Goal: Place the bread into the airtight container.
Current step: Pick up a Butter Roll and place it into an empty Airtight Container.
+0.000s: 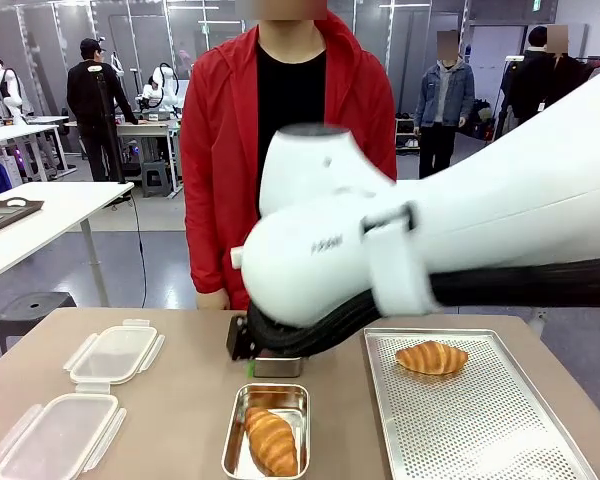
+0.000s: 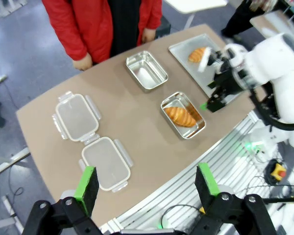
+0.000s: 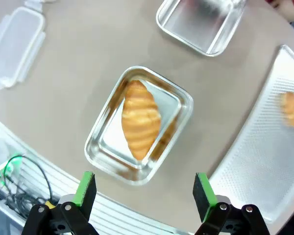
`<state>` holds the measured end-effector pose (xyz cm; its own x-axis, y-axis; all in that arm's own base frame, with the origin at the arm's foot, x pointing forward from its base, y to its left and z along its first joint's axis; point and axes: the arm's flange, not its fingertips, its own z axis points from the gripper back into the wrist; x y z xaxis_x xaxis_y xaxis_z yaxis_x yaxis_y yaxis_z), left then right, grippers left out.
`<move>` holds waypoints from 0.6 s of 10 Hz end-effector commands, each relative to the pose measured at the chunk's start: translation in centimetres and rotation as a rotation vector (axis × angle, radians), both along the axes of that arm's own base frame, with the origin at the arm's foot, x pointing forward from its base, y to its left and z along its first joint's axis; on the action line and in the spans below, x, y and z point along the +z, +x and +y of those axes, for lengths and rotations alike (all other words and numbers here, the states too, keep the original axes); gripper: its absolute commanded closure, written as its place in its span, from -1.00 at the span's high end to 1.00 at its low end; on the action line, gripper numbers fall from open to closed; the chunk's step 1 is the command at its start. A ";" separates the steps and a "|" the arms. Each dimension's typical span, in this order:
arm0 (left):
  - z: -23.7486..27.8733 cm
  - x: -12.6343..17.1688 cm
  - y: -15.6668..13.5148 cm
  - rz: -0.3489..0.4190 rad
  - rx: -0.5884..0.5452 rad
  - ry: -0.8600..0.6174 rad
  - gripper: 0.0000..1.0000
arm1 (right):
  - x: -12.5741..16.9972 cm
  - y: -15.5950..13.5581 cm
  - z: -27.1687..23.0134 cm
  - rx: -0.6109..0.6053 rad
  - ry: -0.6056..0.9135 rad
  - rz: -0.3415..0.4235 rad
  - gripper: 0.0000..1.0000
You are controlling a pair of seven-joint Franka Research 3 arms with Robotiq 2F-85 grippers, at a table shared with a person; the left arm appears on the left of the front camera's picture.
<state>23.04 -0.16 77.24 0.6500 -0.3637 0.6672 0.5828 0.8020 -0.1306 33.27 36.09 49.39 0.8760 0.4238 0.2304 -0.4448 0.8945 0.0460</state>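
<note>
A croissant (image 3: 140,119) lies in a steel airtight container (image 3: 102,147) near the table's front edge, seen also in the front view as the croissant (image 1: 270,440) in its container (image 1: 233,440). My right gripper (image 3: 144,190) hangs open above it, nothing between its green pads. A second croissant (image 1: 432,357) rests on the perforated tray (image 1: 480,420). A second steel container (image 2: 146,70) stands empty farther back. My left gripper (image 2: 146,183) is open, high above the table's near edge, holding nothing. From there my right gripper (image 2: 213,100) shows beside the filled container (image 2: 182,115).
Two clear plastic lids (image 1: 115,352) (image 1: 58,435) lie on the left part of the table. A person in a red jacket stands at the far edge, one hand (image 1: 212,298) by the table. My right arm (image 1: 460,230) crosses the middle, hiding part of the empty container.
</note>
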 end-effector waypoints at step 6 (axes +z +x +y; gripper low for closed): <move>0.0 0.0 -0.1 -0.002 -0.022 -0.005 1.00 | 9.8 -6.7 -21.5 0.032 -0.002 -0.203 1.00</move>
